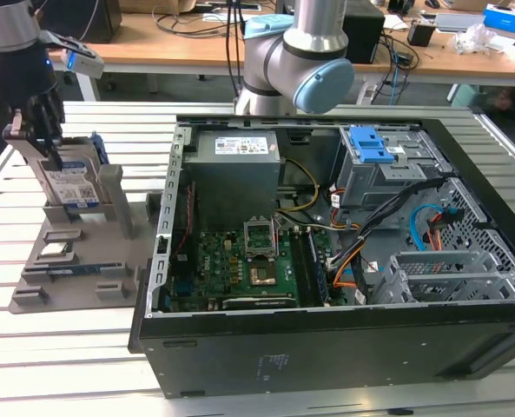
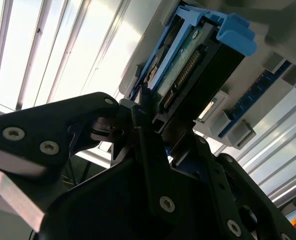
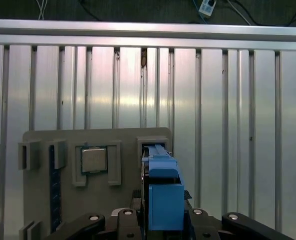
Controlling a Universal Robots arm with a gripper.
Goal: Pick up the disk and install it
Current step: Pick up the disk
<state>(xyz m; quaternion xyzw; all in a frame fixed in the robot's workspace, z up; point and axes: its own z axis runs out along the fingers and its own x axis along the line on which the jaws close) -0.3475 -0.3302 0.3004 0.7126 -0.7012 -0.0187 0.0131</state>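
Observation:
The disk [image 1: 71,184] stands on edge in a slot of the grey holder [image 1: 75,287] at the exterior view's left, its blue-and-white label facing out and its blue frame round the edges. My gripper [image 1: 38,143] comes down on its upper end with a black finger on each side. In the second wrist view the fingertips [image 2: 143,112] press on the disk [image 2: 187,65] near its connector end. In the first wrist view the disk's blue carrier [image 3: 162,192] sits between the jaws of the gripper [image 3: 162,217].
The open computer case [image 1: 326,347] lies at the exterior view's right, with a grey cage and blue latch [image 1: 374,148] at its far side. The arm's base [image 1: 296,61] stands behind it. The holder [image 3: 43,200] also carries a processor chip [image 3: 94,160] and a thin memory stick [image 3: 53,195].

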